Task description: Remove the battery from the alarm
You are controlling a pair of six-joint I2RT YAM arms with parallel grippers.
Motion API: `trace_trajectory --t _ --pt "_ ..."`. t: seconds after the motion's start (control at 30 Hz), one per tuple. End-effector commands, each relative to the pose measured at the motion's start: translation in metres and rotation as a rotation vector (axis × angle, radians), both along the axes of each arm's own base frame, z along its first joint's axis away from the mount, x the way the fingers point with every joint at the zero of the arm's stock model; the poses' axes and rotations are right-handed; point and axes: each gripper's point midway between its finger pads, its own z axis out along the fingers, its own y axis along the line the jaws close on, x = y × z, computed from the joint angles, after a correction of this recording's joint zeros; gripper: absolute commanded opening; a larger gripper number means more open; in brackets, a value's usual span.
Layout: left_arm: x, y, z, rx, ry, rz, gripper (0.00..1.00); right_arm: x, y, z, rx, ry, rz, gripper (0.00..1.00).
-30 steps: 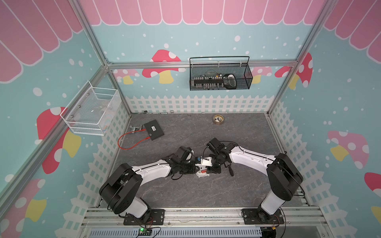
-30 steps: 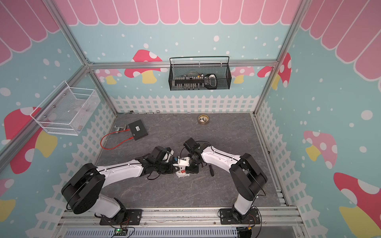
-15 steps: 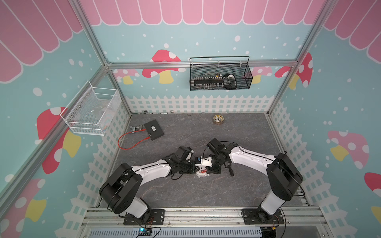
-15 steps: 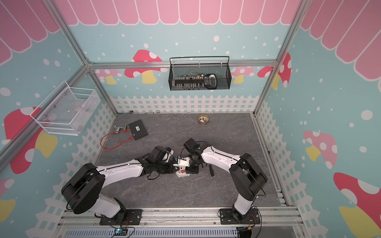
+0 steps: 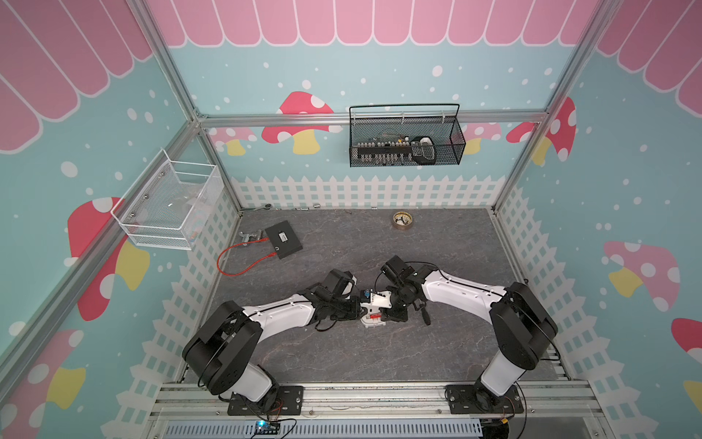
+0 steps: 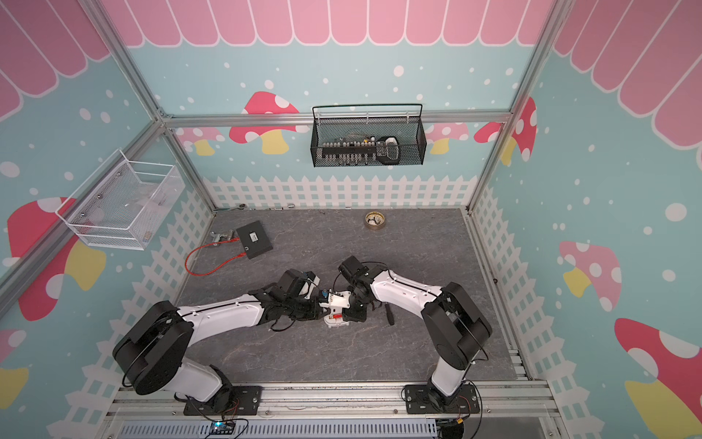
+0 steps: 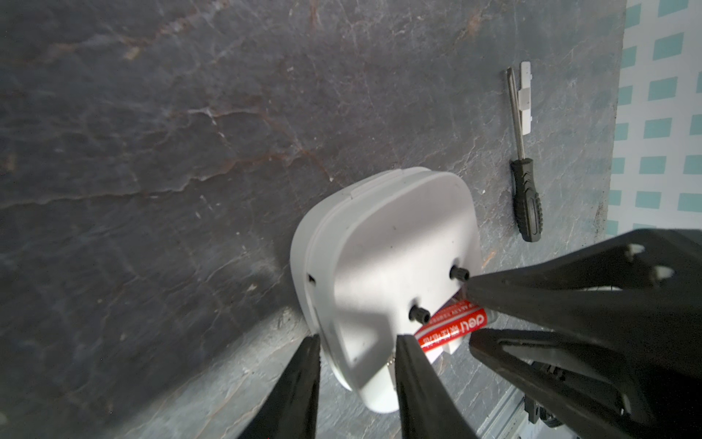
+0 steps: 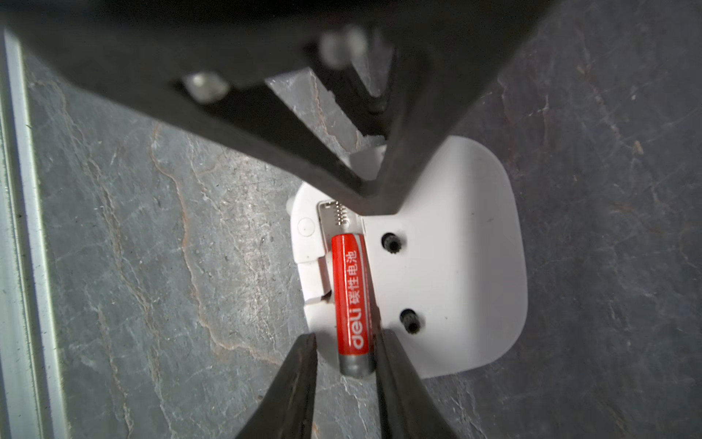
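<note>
Black right tool [image 8: 346, 334] astride red battery [image 8: 349, 296]

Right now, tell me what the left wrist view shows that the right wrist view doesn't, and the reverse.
Left wrist only: the screwdriver lying beside a small white strip, and the fence-print wall. Right wrist only: the spring at the end of the open compartment, and a metal rail. Both: the white back of the alarm, its two black knobs, and the red battery.
</note>
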Motion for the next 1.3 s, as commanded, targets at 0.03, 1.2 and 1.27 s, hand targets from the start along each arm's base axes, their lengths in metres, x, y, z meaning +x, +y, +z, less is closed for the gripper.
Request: trace_trajectory --t 0.03,1.2,1.27 --pt "0.003 -0.002 0.012 -0.030 -0.042 -0.020 0.37 -0.005 -0.011 -0.018 -0.067 0.051 -0.022 0.25" --pt "0.010 -0.006 0.021 -0.036 -0.063 -0.014 0.36 0.043 -0.059 0.069 -0.037 -0.099 -0.703 0.07" --pt "0.011 -0.006 0.023 -0.039 -0.066 -0.011 0.37 0.054 -0.074 0.065 -0.049 -0.095 -0.859 0.06"
